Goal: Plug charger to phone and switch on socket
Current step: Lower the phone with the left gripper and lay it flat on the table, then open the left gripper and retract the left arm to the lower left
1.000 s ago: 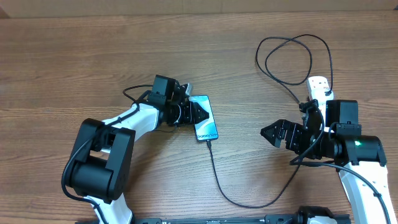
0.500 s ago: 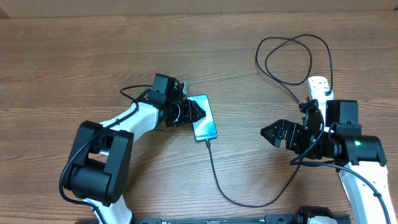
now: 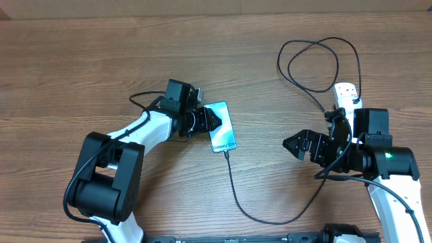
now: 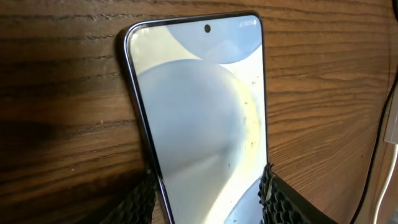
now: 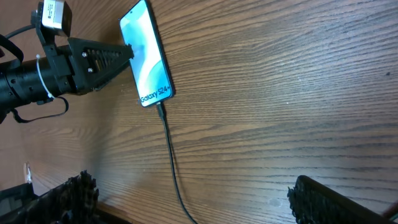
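The phone (image 3: 223, 128) lies screen up on the wooden table, reading "Galaxy S24+" in the right wrist view (image 5: 147, 56). My left gripper (image 3: 213, 121) is half open over the phone's top end. The charger's thin black cable (image 3: 237, 197) has its tip in the phone's bottom port (image 5: 161, 109). It curves along the front of the table towards my right arm. My right gripper (image 3: 294, 145) is open and empty, right of the phone (image 5: 189, 190). The white socket (image 3: 345, 94) shows partly behind my right arm. The white plug head is partly hidden.
The black cable makes loose loops (image 3: 317, 57) at the back right, near the socket. The table (image 3: 81, 61) is brown wood.
My left gripper and the phone have shifted slightly, and the phone has turned a little. My right arm has not moved.
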Motion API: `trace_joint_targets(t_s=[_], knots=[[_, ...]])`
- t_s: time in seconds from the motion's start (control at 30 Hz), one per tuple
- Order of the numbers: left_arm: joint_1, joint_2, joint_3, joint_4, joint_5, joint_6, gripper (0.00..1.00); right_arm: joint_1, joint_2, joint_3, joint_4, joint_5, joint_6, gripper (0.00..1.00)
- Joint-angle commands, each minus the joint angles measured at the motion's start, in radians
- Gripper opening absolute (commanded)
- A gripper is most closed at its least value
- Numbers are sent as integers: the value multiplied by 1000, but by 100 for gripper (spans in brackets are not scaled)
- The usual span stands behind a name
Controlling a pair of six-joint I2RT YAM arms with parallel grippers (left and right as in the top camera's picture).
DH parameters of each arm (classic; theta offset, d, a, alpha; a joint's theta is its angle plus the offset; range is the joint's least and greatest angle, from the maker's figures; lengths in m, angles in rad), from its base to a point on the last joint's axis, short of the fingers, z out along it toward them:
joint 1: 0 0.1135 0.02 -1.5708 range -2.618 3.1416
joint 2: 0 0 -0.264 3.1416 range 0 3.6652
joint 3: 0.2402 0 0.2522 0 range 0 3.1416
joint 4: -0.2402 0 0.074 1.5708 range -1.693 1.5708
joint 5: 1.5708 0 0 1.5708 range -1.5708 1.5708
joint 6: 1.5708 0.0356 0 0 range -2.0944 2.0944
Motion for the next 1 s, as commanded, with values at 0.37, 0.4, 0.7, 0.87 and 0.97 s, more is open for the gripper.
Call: trace_joint_targets(t_s=[0.37,0.4,0.7,0.87,0.97], knots=[[15,138,-95,-90,-393,-4,100,-3,-2,16,8,8,-6,100],[16,136,-89,-96,-385,-3,100,-3,-2,16,11,8,5,100],[28,2,153,-397,-404,73,100,-3,-2,16,46,6,14,100],[16,-251,261,-523,-491,77,100,-3,-2,16,69,10,13,100],[-10,-443,263,-528,-558,80,100,-3,-2,16,90,11,13,88]])
